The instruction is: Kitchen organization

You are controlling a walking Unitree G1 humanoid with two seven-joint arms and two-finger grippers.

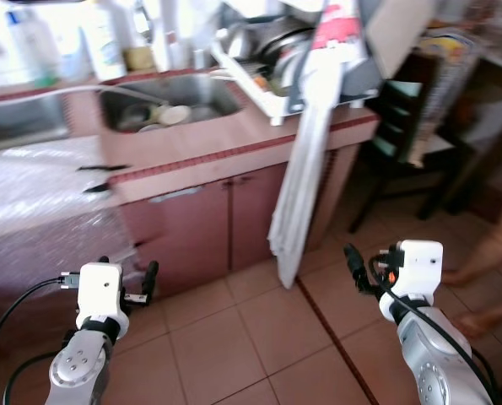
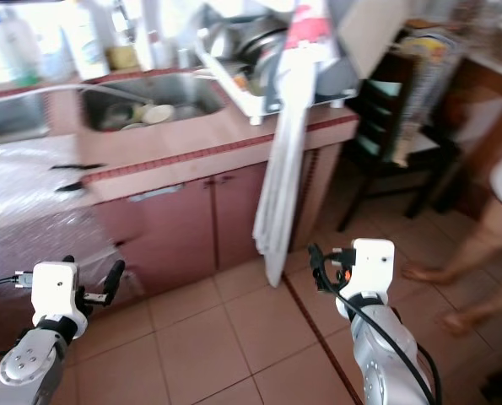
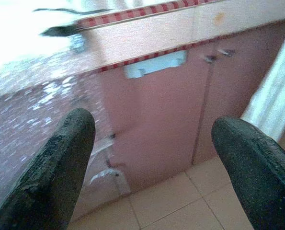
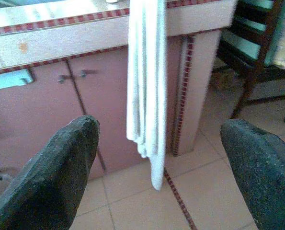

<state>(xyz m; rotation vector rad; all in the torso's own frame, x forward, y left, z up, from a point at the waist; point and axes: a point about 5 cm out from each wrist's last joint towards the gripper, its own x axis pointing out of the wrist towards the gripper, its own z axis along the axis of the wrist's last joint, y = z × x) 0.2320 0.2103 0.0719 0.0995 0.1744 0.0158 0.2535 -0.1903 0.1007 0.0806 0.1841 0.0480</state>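
Tiles cover the floor (image 1: 234,337) in the left eye view, and a pink worktop (image 1: 208,139) stands ahead. A sink (image 1: 170,105) with dishes sits in it, and a dish rack (image 1: 276,59) is beside the sink. A long white cloth (image 1: 305,169) hangs over the worktop's edge. A person's bare feet (image 1: 474,295) stand far to the right.

The right eye view shows both claws held at about worktop height, well apart from the worktop.

In the left wrist view, the left claw (image 3: 156,163) is wide open and holds nothing. It faces the cupboard door (image 3: 156,120).

In the right wrist view, the right claw (image 4: 156,167) is wide open and empty too, facing the cloth.

I think the robot is only walking up. Next it needs to get closer.
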